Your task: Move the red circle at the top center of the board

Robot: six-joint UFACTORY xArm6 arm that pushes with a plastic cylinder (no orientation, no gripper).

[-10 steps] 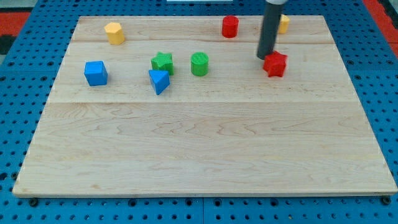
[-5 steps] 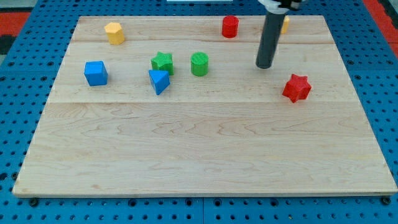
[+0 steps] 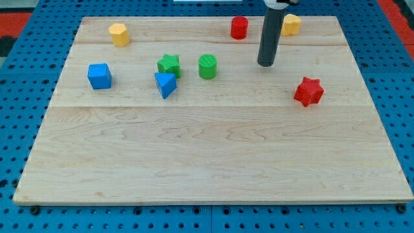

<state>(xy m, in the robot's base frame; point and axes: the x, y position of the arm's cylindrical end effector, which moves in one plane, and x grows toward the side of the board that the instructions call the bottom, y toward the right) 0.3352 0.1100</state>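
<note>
Board (image 3: 213,162) | tip (image 3: 265,65) shifted left | red star (image 3: 308,91) moved earlier

7 blocks on the board: 2 red (circle (image 3: 239,27), star (image 3: 308,91)), 2 yellow ( (image 3: 119,33), (image 3: 291,24)), 2 green (star (image 3: 169,65), cylinder (image 3: 207,66)), 2 blue (cube (image 3: 99,76), triangle (image 3: 165,84)) — correction, 8 total.

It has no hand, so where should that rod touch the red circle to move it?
No grip is possible; my tip can only push. The red circle is an upright round block already near the top edge, slightly right of centre. My tip stands below and to its right, so pressing its right side wall, probably low, would slide it left towards centre.
</note>
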